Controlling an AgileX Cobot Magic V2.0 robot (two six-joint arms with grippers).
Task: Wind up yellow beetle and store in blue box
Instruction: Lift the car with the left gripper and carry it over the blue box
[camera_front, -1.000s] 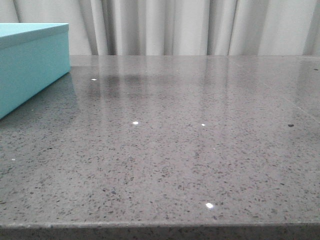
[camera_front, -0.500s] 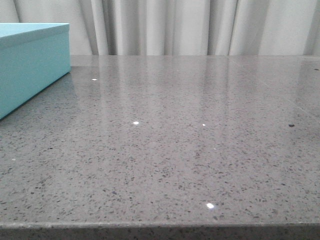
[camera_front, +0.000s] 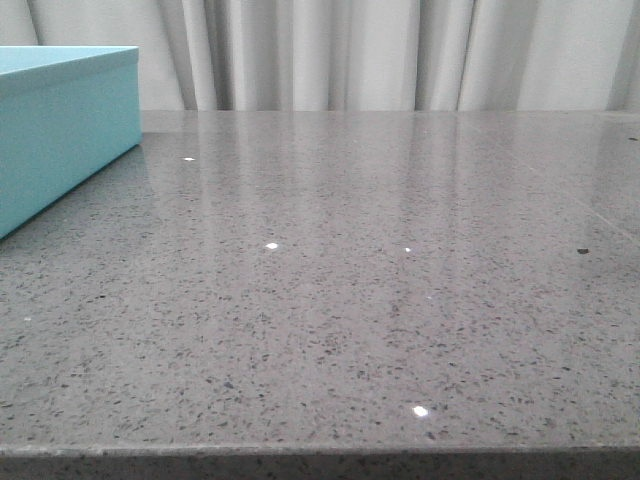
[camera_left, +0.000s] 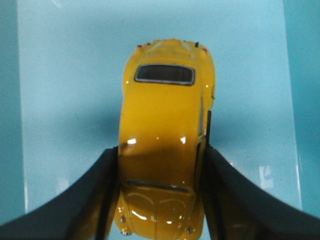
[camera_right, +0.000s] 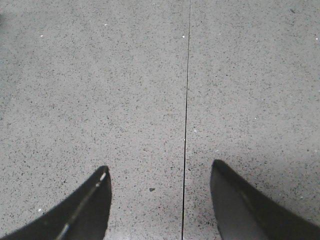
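Left wrist view — left tool (camera_left: 159, 162) clamps yellow beetle (camera_left: 162, 135) over blue box (camera_left: 65, 100); right tool (camera_right: 159, 172) released.

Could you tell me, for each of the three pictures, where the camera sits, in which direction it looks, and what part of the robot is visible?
Front view: low at the table edge, looking forward to the curtain; the blue box far left; no robot part shows.
Left wrist view: above the blue box interior, looking down on the yellow beetle between the left gripper fingers.
Right wrist view: looking down on bare table; right gripper fingers apart, empty.
Shared: box in front and left wrist views; table in front and right wrist views.
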